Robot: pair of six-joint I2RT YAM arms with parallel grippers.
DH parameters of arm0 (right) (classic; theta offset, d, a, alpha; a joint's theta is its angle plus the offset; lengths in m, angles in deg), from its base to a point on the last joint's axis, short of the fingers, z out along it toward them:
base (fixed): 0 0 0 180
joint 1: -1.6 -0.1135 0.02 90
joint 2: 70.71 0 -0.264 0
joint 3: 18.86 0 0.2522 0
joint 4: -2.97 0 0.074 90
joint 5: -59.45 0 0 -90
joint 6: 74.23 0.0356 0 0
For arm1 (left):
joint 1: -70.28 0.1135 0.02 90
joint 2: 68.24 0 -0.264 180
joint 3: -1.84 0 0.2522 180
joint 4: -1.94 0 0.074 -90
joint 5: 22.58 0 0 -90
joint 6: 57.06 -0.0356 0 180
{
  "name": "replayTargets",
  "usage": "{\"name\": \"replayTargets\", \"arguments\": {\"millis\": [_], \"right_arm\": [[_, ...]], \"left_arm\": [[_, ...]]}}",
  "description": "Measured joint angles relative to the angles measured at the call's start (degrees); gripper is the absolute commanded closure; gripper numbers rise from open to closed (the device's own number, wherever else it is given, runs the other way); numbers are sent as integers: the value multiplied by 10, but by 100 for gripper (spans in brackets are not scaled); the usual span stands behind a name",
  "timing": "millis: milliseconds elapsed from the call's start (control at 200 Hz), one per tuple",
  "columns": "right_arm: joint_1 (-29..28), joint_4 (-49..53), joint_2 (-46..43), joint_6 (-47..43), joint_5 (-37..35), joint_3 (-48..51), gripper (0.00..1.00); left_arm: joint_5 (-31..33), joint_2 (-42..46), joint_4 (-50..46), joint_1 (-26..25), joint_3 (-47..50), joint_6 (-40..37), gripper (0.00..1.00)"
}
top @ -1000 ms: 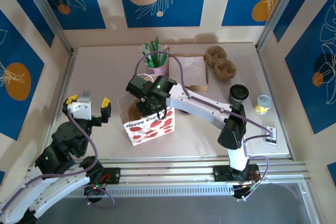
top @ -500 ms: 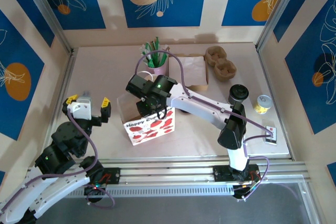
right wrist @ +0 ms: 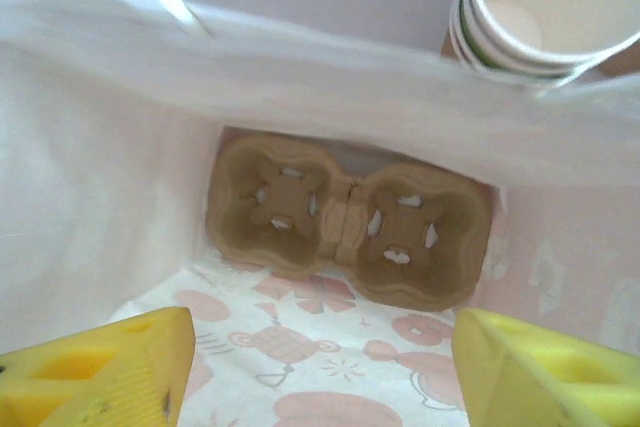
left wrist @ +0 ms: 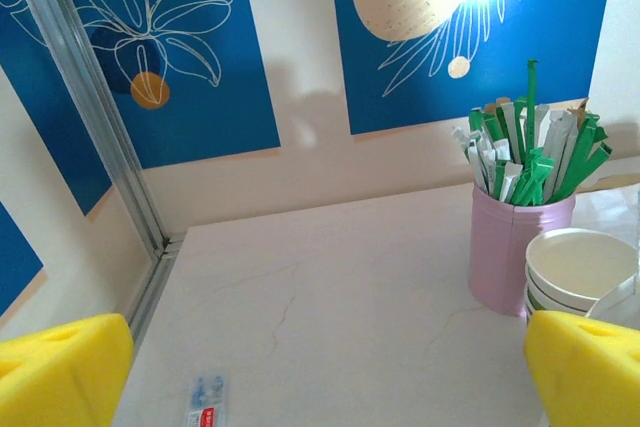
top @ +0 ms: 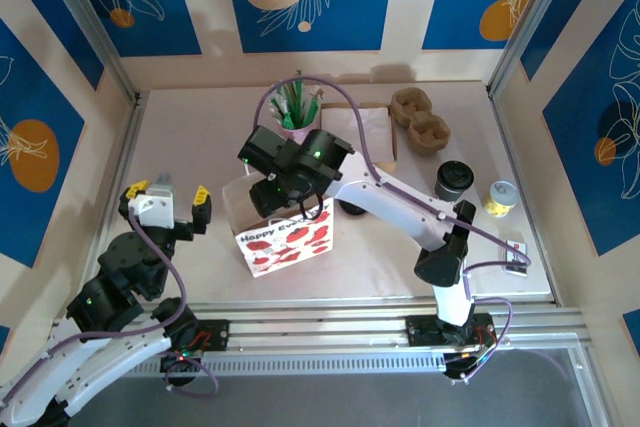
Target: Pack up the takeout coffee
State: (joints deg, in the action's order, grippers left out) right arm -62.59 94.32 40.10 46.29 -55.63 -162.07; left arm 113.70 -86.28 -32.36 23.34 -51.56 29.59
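Observation:
A white paper bag (top: 287, 239) with red print stands open at the table's middle. My right gripper (top: 278, 199) hangs over its mouth. In the right wrist view the gripper (right wrist: 320, 377) is open with nothing between its yellow fingers, and a brown two-cup carrier (right wrist: 345, 232) lies flat on the bag's bottom below it, apart from the fingers. A black-lidded coffee cup (top: 453, 178) stands on the table to the right, beside a pale-lidded yellow cup (top: 502, 196). My left gripper (top: 165, 202) is open at the near left, empty (left wrist: 325, 372).
A pink holder of green straws (top: 296, 115) and stacked white paper cups (left wrist: 580, 267) stand behind the bag. A brown paper stack (top: 365, 137) and spare carriers (top: 420, 117) lie at the back. A small packet (left wrist: 205, 402) lies near the left gripper; another packet (top: 516, 252) lies right.
My right gripper has opened and risen out of the bag toward the far side, leaving the carrier on the bag's bottom. The left arm has not moved.

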Motion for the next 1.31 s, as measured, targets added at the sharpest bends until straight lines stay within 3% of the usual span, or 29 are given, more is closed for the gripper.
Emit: {"name": "replayTargets", "arguments": {"millis": [155,280,760,1065,1305], "right_arm": [[-5,33,-2,-11,-23,-68,21],[-1,53,-26,-20,-44,-61,21],[115,14,-187,-28,-28,190,21],[145,-26,-195,-41,8,231,22],[148,-46,-186,-56,25,231,30]], "left_arm": [[-15,-14,-9,0,-4,3,0],[-47,-57,-50,0,-42,22,0],[-253,-229,-318,0,-264,174,11],[-283,-336,-429,0,-297,225,20],[-285,-356,-453,0,-303,241,28]]}}
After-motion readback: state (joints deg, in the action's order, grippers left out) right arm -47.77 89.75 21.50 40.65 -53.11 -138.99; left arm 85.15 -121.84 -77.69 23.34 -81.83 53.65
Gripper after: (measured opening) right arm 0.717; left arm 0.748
